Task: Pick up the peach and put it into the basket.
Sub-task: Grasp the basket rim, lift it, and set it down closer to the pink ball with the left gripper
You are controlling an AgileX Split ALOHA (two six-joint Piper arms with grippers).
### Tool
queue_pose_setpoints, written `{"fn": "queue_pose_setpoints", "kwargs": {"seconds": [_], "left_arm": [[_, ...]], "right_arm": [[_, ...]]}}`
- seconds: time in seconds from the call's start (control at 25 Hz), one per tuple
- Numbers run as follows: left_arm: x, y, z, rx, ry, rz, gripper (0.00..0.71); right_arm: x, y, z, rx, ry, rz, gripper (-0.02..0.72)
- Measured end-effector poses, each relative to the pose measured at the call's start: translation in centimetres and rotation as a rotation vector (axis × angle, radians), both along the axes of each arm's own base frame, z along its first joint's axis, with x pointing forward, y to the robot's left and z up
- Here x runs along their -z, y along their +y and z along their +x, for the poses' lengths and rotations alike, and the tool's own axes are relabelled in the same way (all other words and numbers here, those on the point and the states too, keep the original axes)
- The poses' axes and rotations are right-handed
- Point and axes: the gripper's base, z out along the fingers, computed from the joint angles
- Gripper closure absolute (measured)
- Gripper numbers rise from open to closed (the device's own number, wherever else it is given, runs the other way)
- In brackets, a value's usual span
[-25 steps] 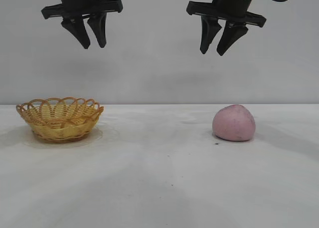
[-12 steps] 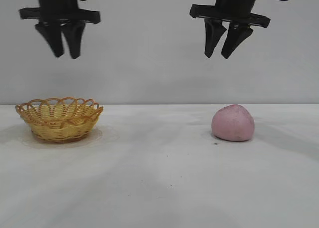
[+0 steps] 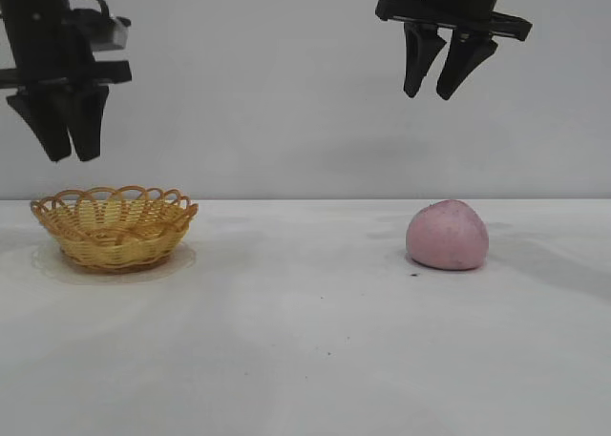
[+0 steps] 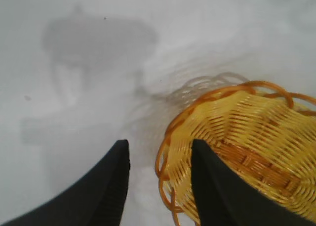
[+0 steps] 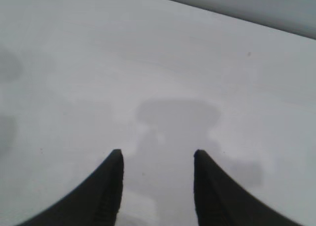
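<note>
The dusty-pink peach (image 3: 448, 235) rests on the white table at the right. High above it hangs my right gripper (image 3: 430, 94), open and empty; its wrist view shows only bare table between the fingers (image 5: 158, 152). The yellow-tan wicker basket (image 3: 115, 228) sits at the left, empty. My left gripper (image 3: 71, 157) hangs above the basket's left rim, open with nothing in it. In the left wrist view the basket (image 4: 256, 137) lies below, its edge under the gap between the fingers (image 4: 159, 143).
The white table (image 3: 305, 341) runs across the front, with a plain grey wall behind. A small dark speck (image 3: 413, 274) lies just left of the peach.
My left gripper has swung leftward and come down, from above the basket's right part to above its left rim. The right gripper drifted slightly right. Peach and basket have not moved.
</note>
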Motion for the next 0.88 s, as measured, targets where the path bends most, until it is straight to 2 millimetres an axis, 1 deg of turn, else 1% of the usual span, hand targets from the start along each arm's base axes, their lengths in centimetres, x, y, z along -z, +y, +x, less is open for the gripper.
{"fn": "queue_pose_setpoints", "kwargs": {"seconds": [0.24, 0.32, 0.36, 0.4, 0.44, 0.48, 0.52, 0.64, 0.68, 0.76, 0.88], "left_arm": [[2.3, -0.2, 0.1, 0.021, 0.06, -0.008, 0.457], [3.4, -0.2, 0.2, 0.021, 0.087, -0.011, 0.457], [3.7, -0.3, 0.2, 0.019, 0.094, -0.015, 0.513], [4.1, -0.4, 0.2, 0.015, 0.105, -0.026, 0.587], [4.3, -0.4, 0.2, 0.013, 0.112, -0.032, 0.632], [4.3, -0.5, 0.2, 0.01, 0.118, -0.043, 0.653], [4.3, -0.6, 0.2, 0.0, 0.12, -0.057, 0.642], [4.3, -0.8, -0.2, -0.058, 0.151, -0.091, 0.642], [4.4, -0.9, -0.6, -0.09, 0.167, -0.108, 0.71], [4.6, -1.1, -1.3, -0.157, 0.172, -0.154, 0.71], [4.8, -1.5, -3.3, -0.276, 0.142, -0.266, 0.71]], "right_arm": [[0.0, 0.0, 0.0, 0.0, 0.0, 0.0, 0.383], [0.0, 0.0, 0.0, 0.0, 0.0, 0.0, 0.383], [0.0, 0.0, 0.0, 0.0, 0.0, 0.0, 0.383], [0.0, 0.0, 0.0, 0.0, 0.0, 0.0, 0.383], [0.0, 0.0, 0.0, 0.0, 0.0, 0.0, 0.383], [0.0, 0.0, 0.0, 0.0, 0.0, 0.0, 0.383], [0.0, 0.0, 0.0, 0.0, 0.0, 0.0, 0.383], [0.0, 0.0, 0.0, 0.0, 0.0, 0.0, 0.383], [0.0, 0.0, 0.0, 0.0, 0.0, 0.0, 0.383], [0.0, 0.0, 0.0, 0.0, 0.0, 0.0, 0.383], [0.0, 0.0, 0.0, 0.0, -0.002, 0.0, 0.383]]}}
